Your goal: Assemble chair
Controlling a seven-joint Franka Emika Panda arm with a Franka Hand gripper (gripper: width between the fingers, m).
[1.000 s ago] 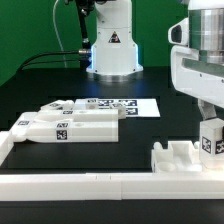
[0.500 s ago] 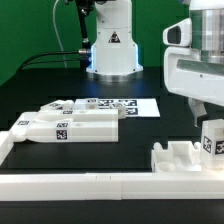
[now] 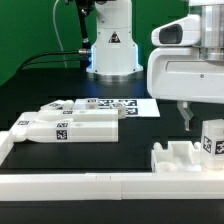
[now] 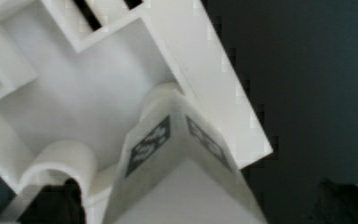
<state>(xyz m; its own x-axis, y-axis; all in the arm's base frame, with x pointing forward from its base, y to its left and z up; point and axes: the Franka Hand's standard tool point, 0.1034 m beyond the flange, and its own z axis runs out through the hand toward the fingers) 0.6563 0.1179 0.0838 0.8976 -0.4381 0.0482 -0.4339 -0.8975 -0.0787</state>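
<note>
1. Exterior view: the white two-finger pincer (image 3: 204,120) is seen low at the exterior view's right, above the black desk (image 3: 150,128). Its jaws are spread apart. One dark finger (image 3: 185,116) hangs just beside a small upright white plastic block with square black-and-white tags (image 3: 212,140), with a gap between them. The other finger is cut off by the picture's edge. Nothing is clamped.
2. The block stands on a low white notched chair part (image 3: 178,156), which lies against the long plain white rail (image 3: 80,185) edging the desk.
3. The remaining chair parts, white tagged slabs and bars (image 3: 70,122), are piled well apart towards the exterior view's left. The flat marker board (image 3: 125,103) lies behind them.
4. Wrist view: the tagged block (image 4: 167,145) fills the middle, with tags on two faces. The notched white part (image 4: 60,95) spreads beside and under it, over the dark desk (image 4: 309,90). Whether the block is fully seated in its notch cannot be told.
5. Step judged in hand: the block is being worked at the notched part, ungripped, with the pincer straddling it.
6. Next move, as a judgement: the jaws are to close on the standing block at this height, with care that it is not nudged or tipped. The jaws should be centred on its flat faces before being brought together.
</note>
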